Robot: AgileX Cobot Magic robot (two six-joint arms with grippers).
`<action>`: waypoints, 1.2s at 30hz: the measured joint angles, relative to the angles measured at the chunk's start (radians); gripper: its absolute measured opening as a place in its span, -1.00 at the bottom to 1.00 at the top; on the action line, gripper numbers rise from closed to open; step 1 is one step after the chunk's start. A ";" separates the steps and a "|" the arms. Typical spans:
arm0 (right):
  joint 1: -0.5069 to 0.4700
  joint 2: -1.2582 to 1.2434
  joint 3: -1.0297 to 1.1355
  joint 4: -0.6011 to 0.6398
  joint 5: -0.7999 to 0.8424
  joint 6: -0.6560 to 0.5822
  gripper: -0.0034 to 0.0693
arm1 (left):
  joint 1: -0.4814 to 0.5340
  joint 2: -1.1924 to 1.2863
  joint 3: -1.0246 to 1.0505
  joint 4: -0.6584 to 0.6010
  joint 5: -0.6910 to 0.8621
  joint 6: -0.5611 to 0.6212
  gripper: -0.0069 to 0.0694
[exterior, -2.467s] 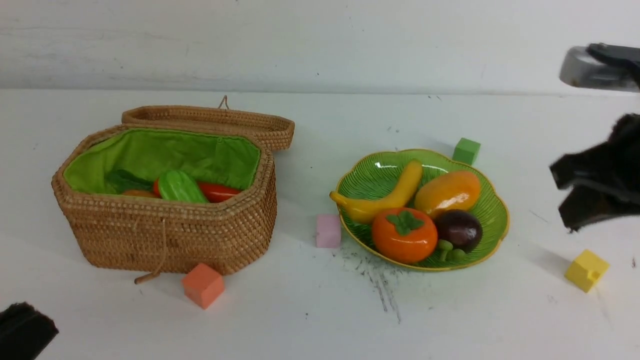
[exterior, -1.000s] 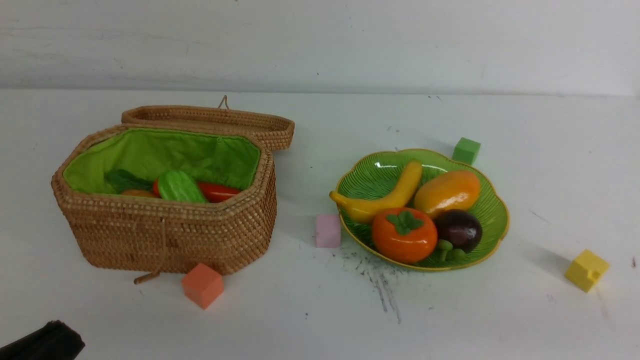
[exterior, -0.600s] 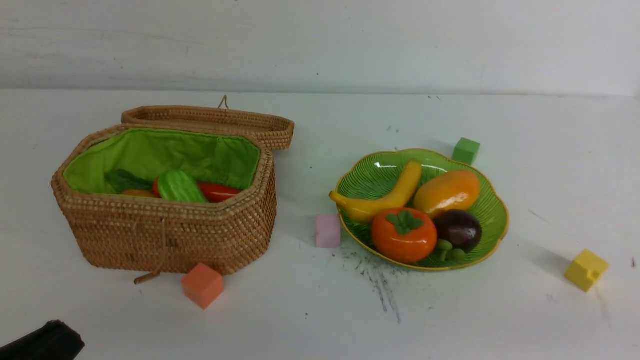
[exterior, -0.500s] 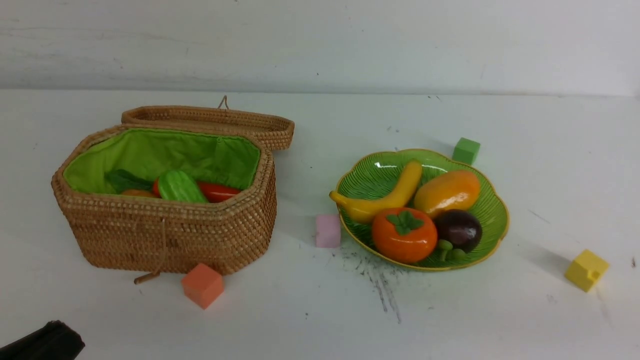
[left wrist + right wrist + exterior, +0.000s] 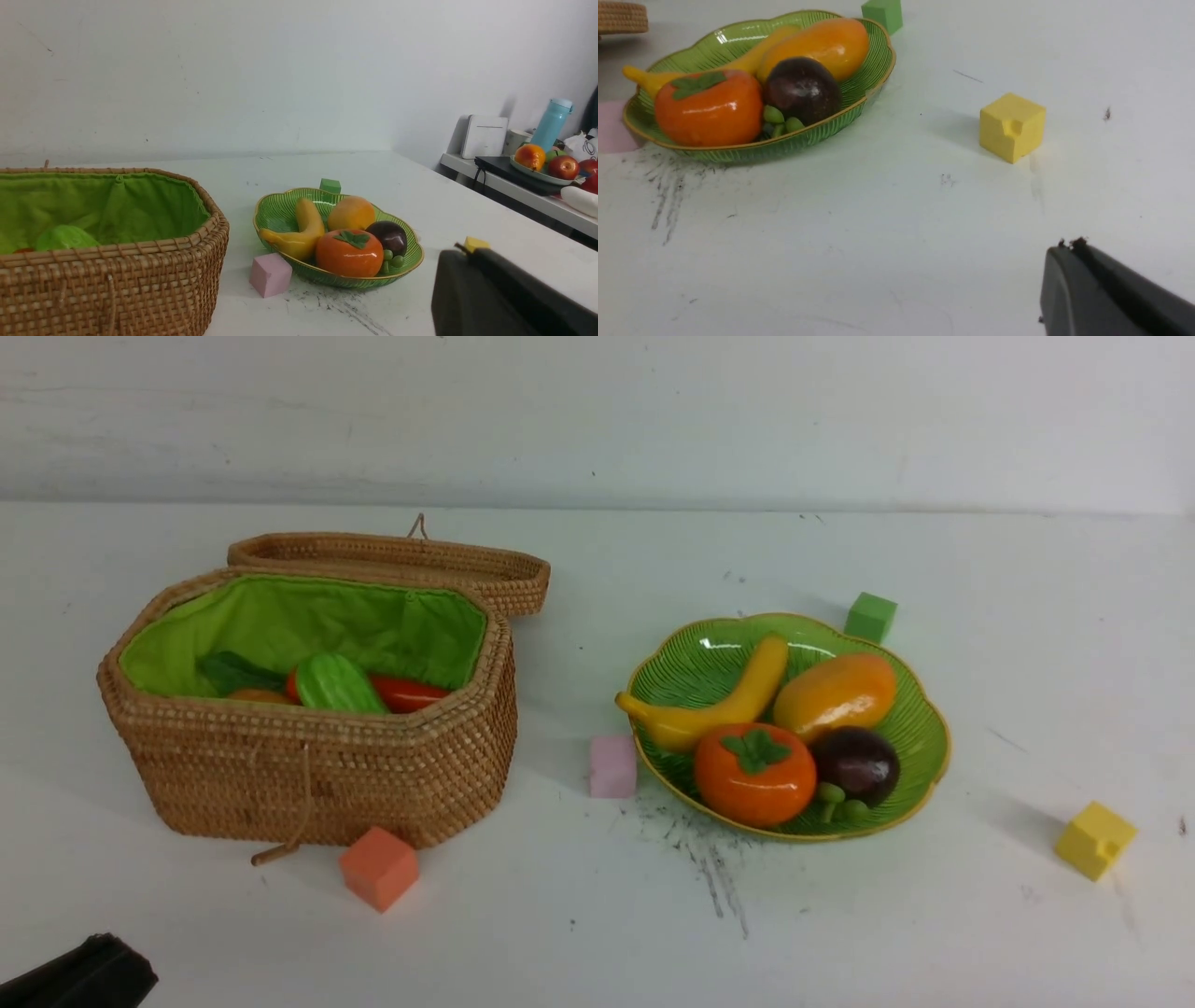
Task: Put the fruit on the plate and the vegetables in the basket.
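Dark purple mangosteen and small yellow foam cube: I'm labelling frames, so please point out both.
Dark purple mangosteen (image 5: 857, 763), front view, middle of its rounded body.
Small yellow foam cube (image 5: 1012, 126), right wrist view, its notched front face.

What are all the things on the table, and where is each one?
basket: 1, brown wicker, green lining, left, lid open
gourd: 1, light green, in basket
carrot: 1, orange-red, in basket
plate: 1, green, right of basket
banana: 1, yellow, on plate
mango: 1, orange-yellow, on plate
persimmon: 1, orange, on plate
mangosteen: 1, dark purple, on plate
cubes: 4, orange, pink, green, yellow, on table
left gripper: black, jaws shut
right gripper: black, jaws shut
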 joint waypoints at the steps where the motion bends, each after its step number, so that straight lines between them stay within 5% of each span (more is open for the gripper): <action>1: 0.000 0.000 0.000 0.000 0.000 0.002 -0.95 | 0.000 0.000 0.000 0.000 0.000 0.000 -0.84; 26: -0.003 0.000 0.000 0.000 0.001 0.006 -0.92 | 0.000 0.000 0.002 0.005 -0.061 0.001 -0.81; 31: -0.004 0.000 0.000 -0.001 0.001 0.006 -0.91 | 0.068 -0.003 0.028 0.229 -0.131 -0.109 -0.85; 36: -0.004 0.000 0.000 -0.001 0.001 0.006 -0.90 | 0.242 -0.058 0.104 0.552 -0.119 -0.415 -0.85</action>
